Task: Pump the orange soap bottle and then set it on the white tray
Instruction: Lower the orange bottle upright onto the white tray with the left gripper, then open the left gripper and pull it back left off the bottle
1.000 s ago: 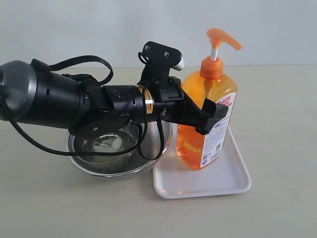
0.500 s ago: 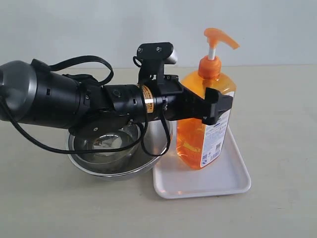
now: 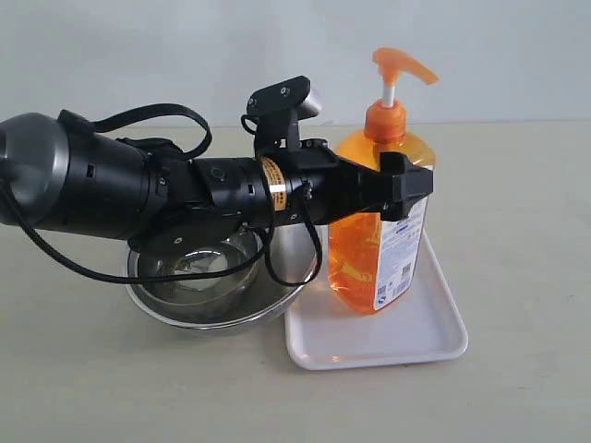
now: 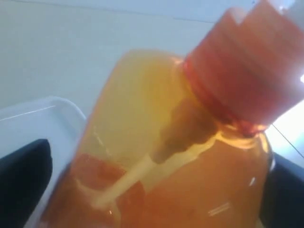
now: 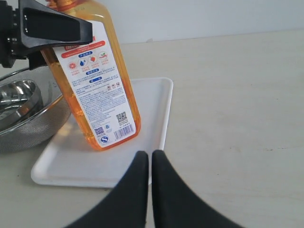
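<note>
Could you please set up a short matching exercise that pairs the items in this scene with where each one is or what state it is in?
Column one:
1. soap bottle
2. white tray
3. steel bowl
4. right gripper

Column two:
A. fingers shut together, holding nothing
B. under the left arm, beside the tray
C. standing on the tray, between open black fingers
D. lying flat on the table, under the bottle

Pairs: 1-C, 2-D, 3-B, 4-A

Soap bottle (image 3: 377, 242) stands on tray (image 3: 417, 332), right of bowl (image 3: 212, 286)
</note>
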`<state>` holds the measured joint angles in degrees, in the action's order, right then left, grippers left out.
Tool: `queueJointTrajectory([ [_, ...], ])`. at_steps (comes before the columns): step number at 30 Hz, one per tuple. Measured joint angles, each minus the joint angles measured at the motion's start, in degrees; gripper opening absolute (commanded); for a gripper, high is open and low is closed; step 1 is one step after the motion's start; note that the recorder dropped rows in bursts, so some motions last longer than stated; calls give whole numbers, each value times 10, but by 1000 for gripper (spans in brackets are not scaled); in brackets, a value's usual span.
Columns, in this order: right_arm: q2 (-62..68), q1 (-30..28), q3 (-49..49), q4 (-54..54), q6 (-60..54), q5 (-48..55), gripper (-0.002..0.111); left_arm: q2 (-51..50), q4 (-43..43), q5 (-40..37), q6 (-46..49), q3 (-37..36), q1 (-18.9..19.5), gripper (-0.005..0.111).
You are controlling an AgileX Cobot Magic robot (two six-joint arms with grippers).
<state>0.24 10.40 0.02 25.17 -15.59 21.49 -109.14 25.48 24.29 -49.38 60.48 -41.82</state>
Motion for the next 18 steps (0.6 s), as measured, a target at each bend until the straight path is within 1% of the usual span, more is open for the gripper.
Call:
queueJointTrajectory([
  [7, 0, 0, 0, 0, 0, 0, 0, 6, 72, -1, 0, 0, 0, 100],
  [12, 0, 0, 0, 0, 0, 0, 0, 28, 93, -2, 6, 0, 0, 100],
  [18, 0, 0, 0, 0, 0, 0, 0, 45, 114, -47, 11, 0, 0, 100],
])
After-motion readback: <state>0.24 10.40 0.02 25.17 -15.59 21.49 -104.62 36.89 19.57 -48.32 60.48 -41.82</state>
